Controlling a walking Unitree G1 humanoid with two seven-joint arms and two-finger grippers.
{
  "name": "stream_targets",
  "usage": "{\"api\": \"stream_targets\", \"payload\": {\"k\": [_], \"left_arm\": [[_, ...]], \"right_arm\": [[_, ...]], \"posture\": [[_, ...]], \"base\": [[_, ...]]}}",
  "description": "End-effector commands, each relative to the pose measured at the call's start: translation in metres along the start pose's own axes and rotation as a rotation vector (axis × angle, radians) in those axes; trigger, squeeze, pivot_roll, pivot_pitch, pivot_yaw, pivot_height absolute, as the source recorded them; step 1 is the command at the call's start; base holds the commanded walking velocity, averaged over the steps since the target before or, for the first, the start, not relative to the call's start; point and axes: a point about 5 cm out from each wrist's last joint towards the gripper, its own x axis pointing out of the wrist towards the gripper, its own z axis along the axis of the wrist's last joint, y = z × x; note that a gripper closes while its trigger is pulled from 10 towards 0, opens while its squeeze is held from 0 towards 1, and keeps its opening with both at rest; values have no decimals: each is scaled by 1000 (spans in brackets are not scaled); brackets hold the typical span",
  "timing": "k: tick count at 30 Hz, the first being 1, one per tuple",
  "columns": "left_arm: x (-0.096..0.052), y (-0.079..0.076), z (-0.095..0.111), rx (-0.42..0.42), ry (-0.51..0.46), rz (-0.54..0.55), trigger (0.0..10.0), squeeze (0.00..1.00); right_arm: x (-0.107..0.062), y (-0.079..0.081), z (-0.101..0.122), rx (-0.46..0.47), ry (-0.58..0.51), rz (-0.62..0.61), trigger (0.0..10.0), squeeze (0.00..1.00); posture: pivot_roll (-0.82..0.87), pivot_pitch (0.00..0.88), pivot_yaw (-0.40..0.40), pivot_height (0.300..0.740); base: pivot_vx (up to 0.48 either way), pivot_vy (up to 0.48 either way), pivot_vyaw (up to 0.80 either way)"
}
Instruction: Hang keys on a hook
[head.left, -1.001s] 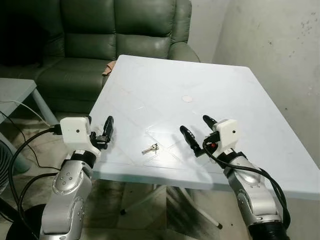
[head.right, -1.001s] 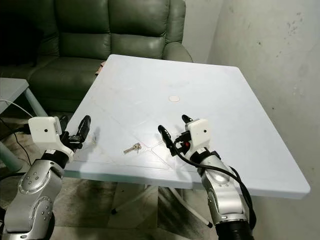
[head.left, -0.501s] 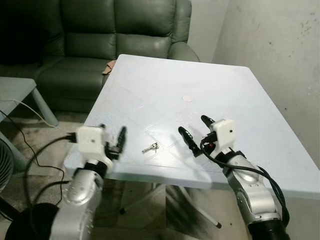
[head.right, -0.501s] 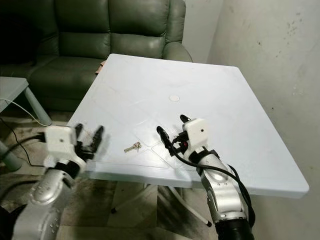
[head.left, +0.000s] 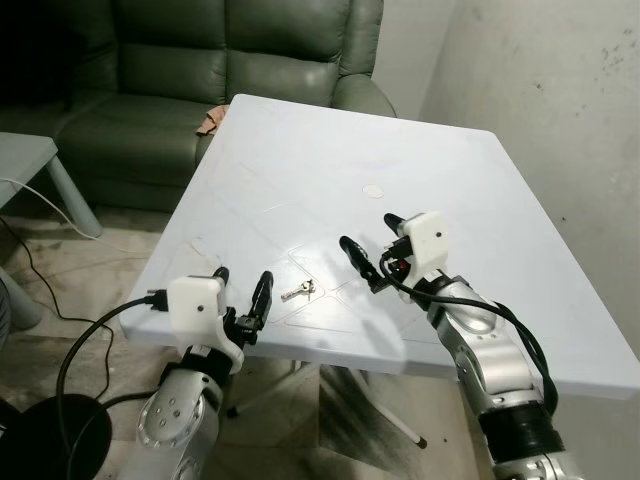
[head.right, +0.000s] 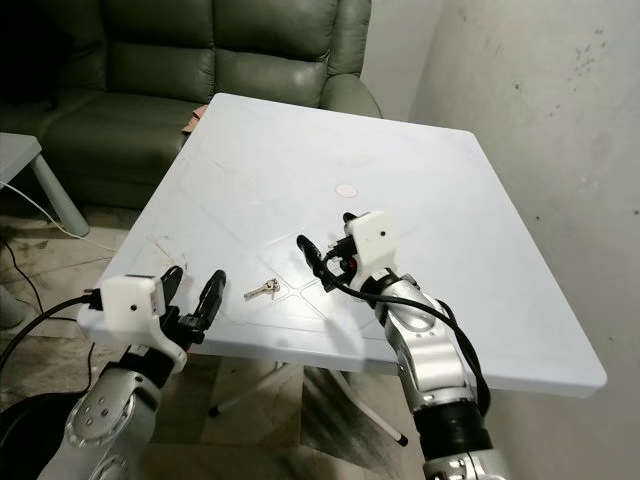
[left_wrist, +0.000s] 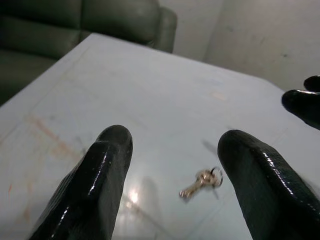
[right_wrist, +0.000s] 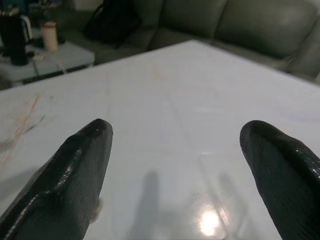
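Where the white bench (head.left: 420, 160) nears its front edge, a small bunch of keys (head.left: 299, 292) lies flat on the surface, not held by anything, with the ring end toward the robot's right and the blade pointing toward its left. The left gripper (head.left: 243, 303) hovers at the front edge of the bench, near the keys on their left side and apart from them; its two black fingers (left_wrist: 97, 185) are spread wide, and in the left wrist view the keys sit on the bench between and beyond the fingertips. The right gripper (head.left: 373, 250) is over the bench on the other side of the keys, a little farther in from the edge, also with its fingers (right_wrist: 70, 185) held well apart and nothing between them. Its nearer finger points past the keys without touching them. A small round mark (head.left: 373, 190) shows on the bench top farther in, beyond the right gripper. Behind the bench stands a dark green sofa (head.left: 200, 70), and a bare grey wall (head.left: 560, 100) runs along the robot's right. A black cable (head.left: 90, 340) loops from the left arm down toward the floor.
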Motion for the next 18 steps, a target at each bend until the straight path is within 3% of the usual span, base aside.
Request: {"api": "stream_targets", "payload": {"k": [1, 5, 15, 18], "left_arm": [[-5, -7, 2, 4, 4, -2, 10000, 0], [-16, -12, -1, -11, 25, 22, 10000, 0], [-25, -19, 0, -27, 38, 33, 10000, 0], [-34, -22, -2, -32, 59, 45, 10000, 0]], "right_arm": [[4, 1, 0, -1, 30, 20, 10000, 0], [8, 5, -3, -4, 68, 69, 10000, 0], [12, 10, -7, 29, 105, 113, 10000, 0], [15, 22, -14, 36, 147, 172, 10000, 0]], "posture": [[4, 95, -148, 724], [21, 136, -165, 724], [36, 163, -177, 724], [61, 184, -186, 724]], "base": [[0, 0, 0], [0, 0, 0], [0, 0, 0], [0, 0, 0]]}}
